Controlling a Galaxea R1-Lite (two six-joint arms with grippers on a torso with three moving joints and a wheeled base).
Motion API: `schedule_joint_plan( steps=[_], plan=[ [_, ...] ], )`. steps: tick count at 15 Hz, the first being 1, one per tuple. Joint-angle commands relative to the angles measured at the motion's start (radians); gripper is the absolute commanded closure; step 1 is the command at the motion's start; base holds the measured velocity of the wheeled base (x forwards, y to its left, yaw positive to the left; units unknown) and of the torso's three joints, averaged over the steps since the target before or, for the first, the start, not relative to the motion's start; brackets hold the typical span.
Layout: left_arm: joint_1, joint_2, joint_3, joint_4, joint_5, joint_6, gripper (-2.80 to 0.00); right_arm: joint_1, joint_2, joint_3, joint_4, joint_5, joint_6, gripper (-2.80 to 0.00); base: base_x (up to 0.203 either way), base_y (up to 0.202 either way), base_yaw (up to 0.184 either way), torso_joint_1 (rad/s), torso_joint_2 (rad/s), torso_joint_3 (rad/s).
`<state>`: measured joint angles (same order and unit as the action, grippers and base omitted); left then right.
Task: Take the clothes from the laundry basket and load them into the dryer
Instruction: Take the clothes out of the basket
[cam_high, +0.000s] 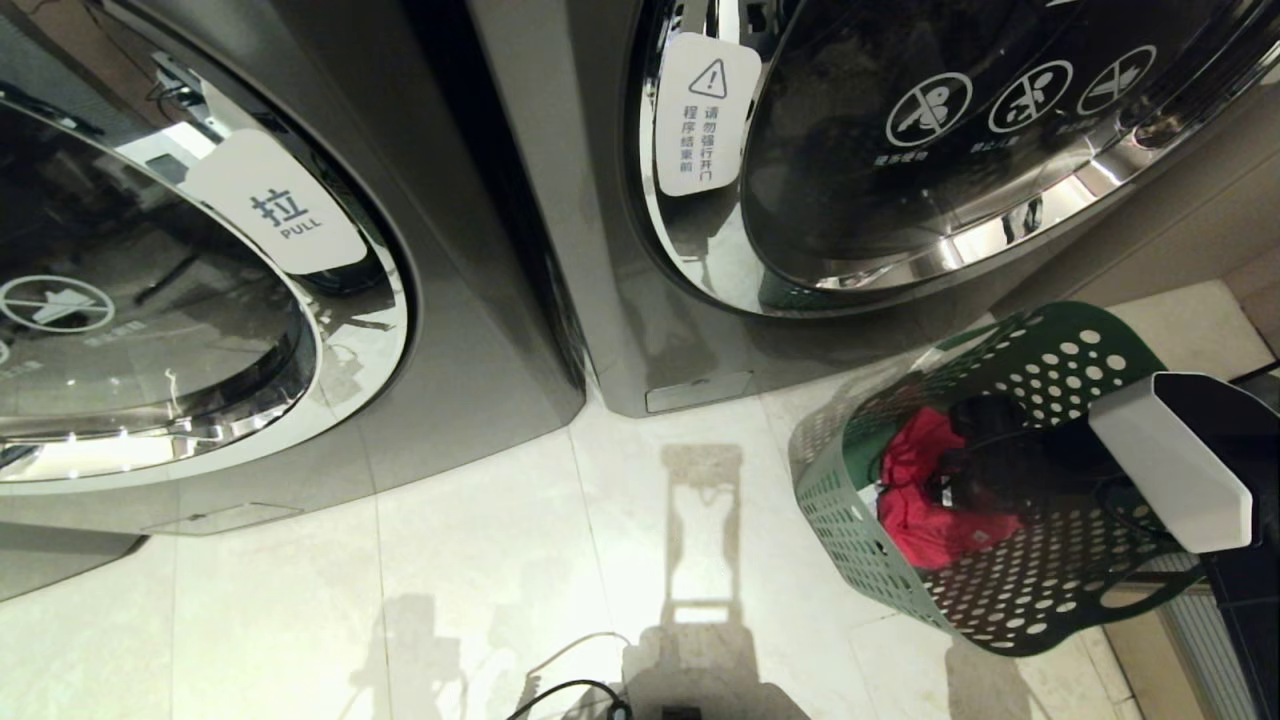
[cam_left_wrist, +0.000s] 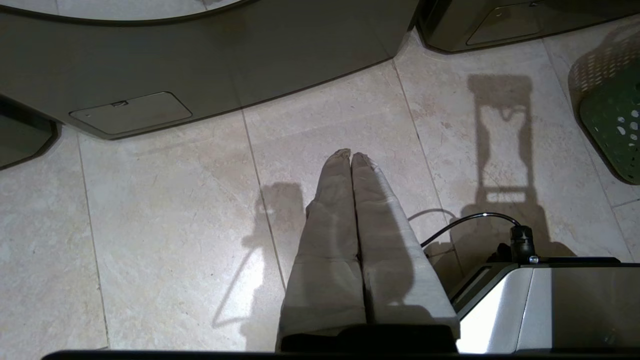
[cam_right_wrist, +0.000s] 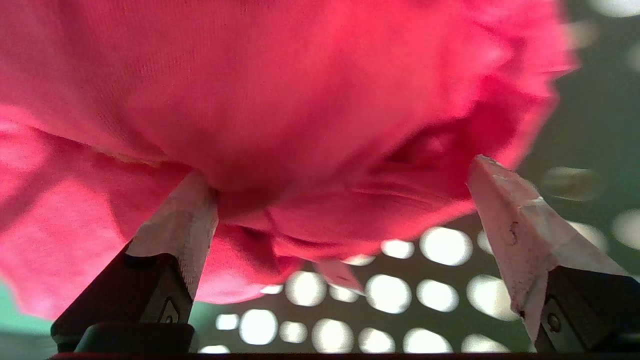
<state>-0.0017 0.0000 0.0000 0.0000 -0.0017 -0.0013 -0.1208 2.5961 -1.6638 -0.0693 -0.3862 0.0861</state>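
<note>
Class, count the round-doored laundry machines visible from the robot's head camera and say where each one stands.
2. One machine stands on the left, its door labelled PULL; the other machine stands to its right, behind the green laundry basket. Neither shows fully.

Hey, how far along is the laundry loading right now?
Nothing looks loaded yet: the red garment lies in the green basket, and both machine doors look closed. In hand: the right gripper is inside the basket, fingers spread around the garment. Left: grasping, opening the dryer, loading. The left gripper hangs shut over the floor.
</note>
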Motion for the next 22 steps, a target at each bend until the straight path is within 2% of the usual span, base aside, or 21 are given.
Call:
schedule_joint_plan(
  steps=[1, 11, 16, 22],
  plan=[
    [0.0, -0.002, 0.0, 0.0, 0.0, 0.0, 0.0, -0.019, -0.007, 0.002, -0.001, -0.034, -0.037, -2.8, 0.0, 0.0, 0.0, 0.0, 0.0, 0.0],
    [0.0, -0.002, 0.0, 0.0, 0.0, 0.0, 0.0, -0.055, -0.034, 0.036, -0.001, -0.046, -0.036, -2.8, 0.0, 0.0, 0.0, 0.0, 0.0, 0.0],
    [0.0, -0.002, 0.0, 0.0, 0.0, 0.0, 0.0, -0.073, 0.015, 0.039, -0.054, -0.035, 0.007, -2.8, 0.0, 0.0, 0.0, 0.0, 0.0, 0.0],
    [0.0, -0.002, 0.0, 0.0, 0.0, 0.0, 0.0, -0.076, 0.058, 0.03, -0.12, 0.089, 0.063, -2.8, 0.0, 0.0, 0.0, 0.0, 0.0, 0.0]
  ],
)
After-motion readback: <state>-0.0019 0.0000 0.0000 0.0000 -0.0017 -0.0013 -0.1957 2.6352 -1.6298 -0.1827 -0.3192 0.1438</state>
